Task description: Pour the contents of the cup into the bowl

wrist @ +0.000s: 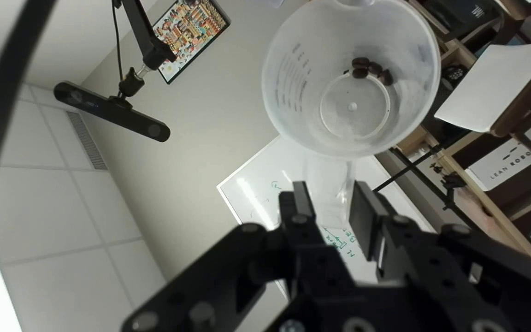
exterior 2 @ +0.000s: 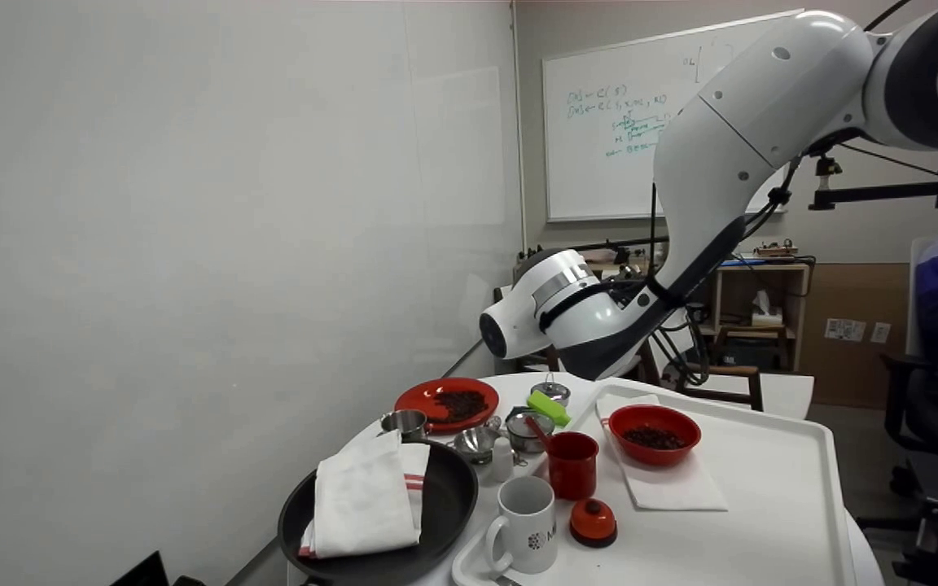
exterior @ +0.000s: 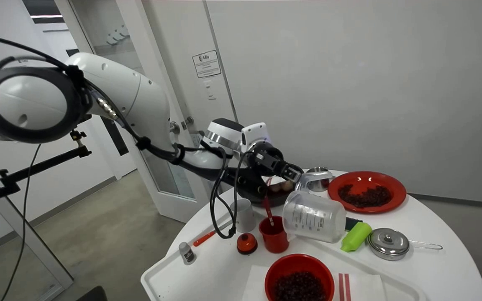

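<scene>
The cup is a clear measuring cup (exterior: 314,217), tipped on its side in the air above the table. My gripper (exterior: 294,172) is shut on its handle; in the wrist view the fingers (wrist: 330,198) stand on either side of the handle. The wrist view looks into the cup (wrist: 353,106), where several dark beans lie near the base. The red bowl (exterior: 299,263) holds dark beans and sits on a cloth on the tray; it also shows in an exterior view (exterior 2: 656,457). Cup and gripper are hidden behind the arm in that view.
A red mug (exterior: 274,240) with a red utensil, an orange bell (exterior: 247,243) and a white mug (exterior 2: 528,525) stand near the bowl. A red plate (exterior: 366,177) of beans, a green item (exterior: 356,237), metal pots and a black pan (exterior 2: 453,496) are farther back.
</scene>
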`<state>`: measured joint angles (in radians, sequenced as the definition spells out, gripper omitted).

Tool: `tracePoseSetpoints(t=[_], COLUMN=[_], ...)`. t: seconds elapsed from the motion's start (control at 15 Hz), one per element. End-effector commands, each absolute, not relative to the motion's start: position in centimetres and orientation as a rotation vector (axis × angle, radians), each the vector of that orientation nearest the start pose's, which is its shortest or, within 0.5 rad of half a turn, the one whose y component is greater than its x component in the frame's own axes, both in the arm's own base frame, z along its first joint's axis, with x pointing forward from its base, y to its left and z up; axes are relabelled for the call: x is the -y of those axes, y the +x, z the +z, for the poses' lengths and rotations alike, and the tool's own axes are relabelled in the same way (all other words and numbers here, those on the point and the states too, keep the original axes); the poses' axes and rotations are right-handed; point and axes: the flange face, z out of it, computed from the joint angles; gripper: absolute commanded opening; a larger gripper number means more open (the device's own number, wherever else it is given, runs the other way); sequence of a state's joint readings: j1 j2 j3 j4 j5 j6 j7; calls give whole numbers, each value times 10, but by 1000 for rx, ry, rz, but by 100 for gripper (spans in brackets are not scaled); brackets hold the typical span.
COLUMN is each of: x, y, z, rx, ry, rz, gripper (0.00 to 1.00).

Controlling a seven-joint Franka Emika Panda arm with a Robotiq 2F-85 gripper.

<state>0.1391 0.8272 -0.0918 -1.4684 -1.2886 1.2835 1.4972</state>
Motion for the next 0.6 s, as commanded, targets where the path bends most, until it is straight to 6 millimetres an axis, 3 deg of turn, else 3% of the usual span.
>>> tracePoseSetpoints(t=[0.0, 0.07, 0.2, 0.27, 0.53], x=[79, 79, 78, 78, 79], y=[657, 657, 656, 656, 656], z=[242, 241, 240, 240, 237], rx=[789, 790, 790, 790, 811], ry=[1308, 1309, 1313, 1313, 1218], rz=[340, 339, 337, 336, 435], gripper=[9, 26, 26, 10, 9])
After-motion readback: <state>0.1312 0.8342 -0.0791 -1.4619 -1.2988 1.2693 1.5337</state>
